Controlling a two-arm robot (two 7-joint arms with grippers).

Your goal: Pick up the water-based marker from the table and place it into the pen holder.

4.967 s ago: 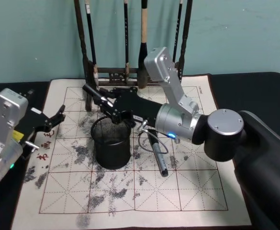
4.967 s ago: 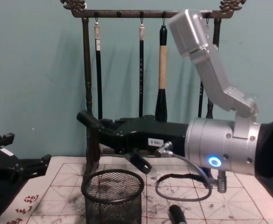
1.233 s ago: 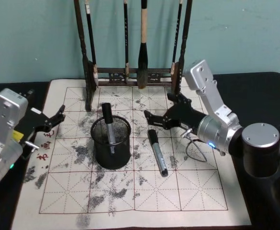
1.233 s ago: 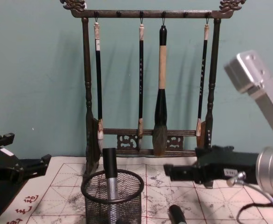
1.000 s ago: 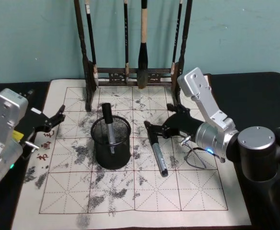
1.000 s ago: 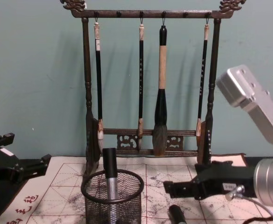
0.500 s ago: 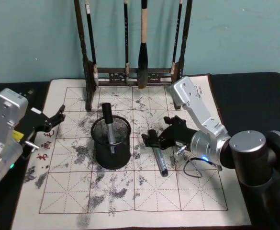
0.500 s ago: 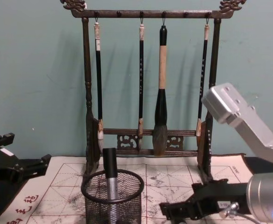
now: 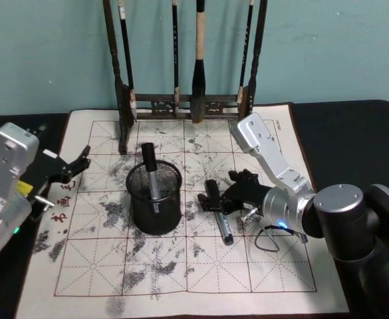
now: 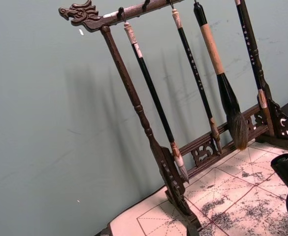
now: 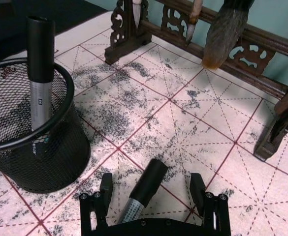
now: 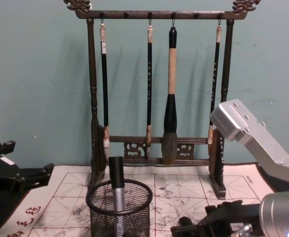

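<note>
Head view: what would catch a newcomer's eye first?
The right pincer, open, straddles a marker lying on the ink-stained mat. To its left, a black mesh pen holder has a second marker standing in it, and a tall brush rack stands behind. The left pincer sits idle at the mat's left edge.

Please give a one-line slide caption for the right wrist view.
Open right gripper straddling a marker on the ink-stained mat, next to a mesh pen holder containing a second marker.
</note>
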